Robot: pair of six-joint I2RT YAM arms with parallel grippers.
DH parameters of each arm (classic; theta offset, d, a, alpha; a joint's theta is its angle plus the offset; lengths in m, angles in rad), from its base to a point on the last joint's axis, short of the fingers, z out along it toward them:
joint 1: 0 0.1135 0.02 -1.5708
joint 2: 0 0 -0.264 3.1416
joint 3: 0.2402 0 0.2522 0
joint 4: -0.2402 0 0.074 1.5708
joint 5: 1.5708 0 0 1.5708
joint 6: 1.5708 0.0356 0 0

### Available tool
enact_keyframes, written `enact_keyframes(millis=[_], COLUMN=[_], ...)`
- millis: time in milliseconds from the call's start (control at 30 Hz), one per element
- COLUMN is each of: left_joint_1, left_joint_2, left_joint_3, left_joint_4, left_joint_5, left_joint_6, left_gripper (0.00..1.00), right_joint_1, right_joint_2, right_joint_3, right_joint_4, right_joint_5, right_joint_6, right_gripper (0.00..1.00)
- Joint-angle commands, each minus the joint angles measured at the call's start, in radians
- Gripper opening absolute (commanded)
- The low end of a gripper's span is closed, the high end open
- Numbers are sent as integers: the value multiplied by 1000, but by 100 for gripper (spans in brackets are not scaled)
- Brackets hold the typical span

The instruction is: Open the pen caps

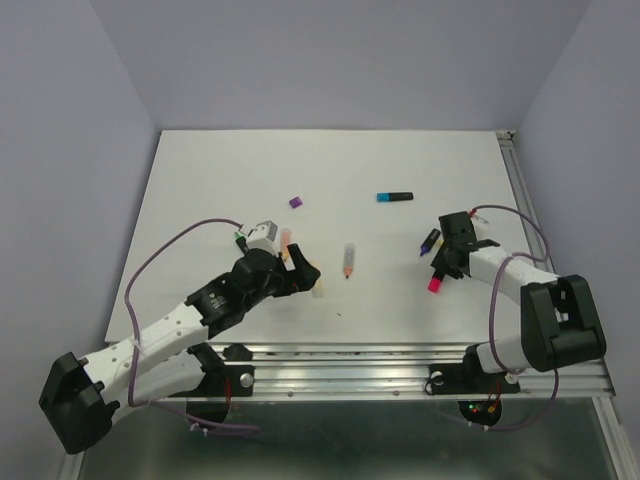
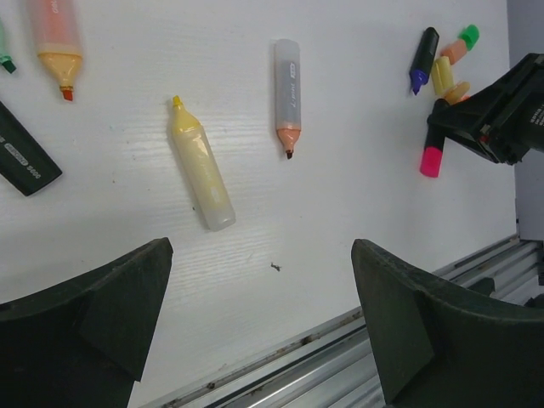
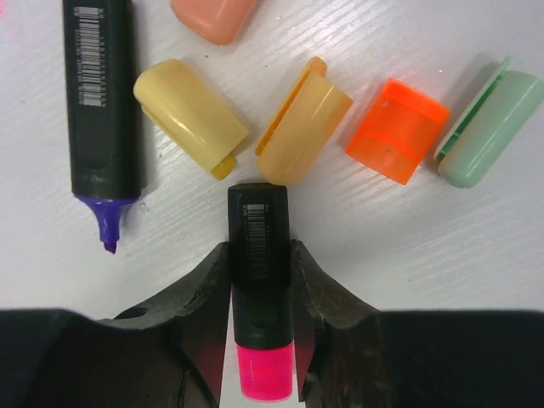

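Pink cap (image 3: 265, 374) is still on its black highlighter (image 3: 259, 229), and the right pincer (image 3: 257, 255) is clamped on that highlighter's body. Yellow cap (image 3: 189, 115), orange cap (image 3: 397, 129) and mint cap (image 3: 489, 127) lie loose on the bench (image 3: 425, 238) just ahead. Left pincer (image 2: 262, 255) gapes wide above a capless yellow highlighter (image 2: 201, 166).

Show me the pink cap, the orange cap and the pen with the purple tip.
pink cap (image 3: 265, 374): right wrist view, middle of the cap.
orange cap (image 3: 397, 130): right wrist view, middle of its side.
pen with the purple tip (image 3: 102, 102): right wrist view, on the black barrel.
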Motion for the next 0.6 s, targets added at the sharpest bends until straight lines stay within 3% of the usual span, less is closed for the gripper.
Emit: enact_keyframes(millis=[0,167,300,567], left_joint_1=[-1,-9,-96,-254], left_joint_2=[19,116,254,633], left_joint_3=[1,-13,46,338], left_joint_4=[114,324,415,465], left_joint_5=[101,271,288,271], left_joint_6=[19,39,49,75], left_gripper=[99,99,99,99], right_joint_1=[-6,-3,32,200], right_joint_2=[-88,-352,-562,-612], right_joint_3=[-78,-255,-254,-231], right_joint_4=[59,119,140,169], right_joint_5=[-145,-362,-443,-413], right_joint_6=[-34,29,93,170], right_gripper=[15,4,1,1])
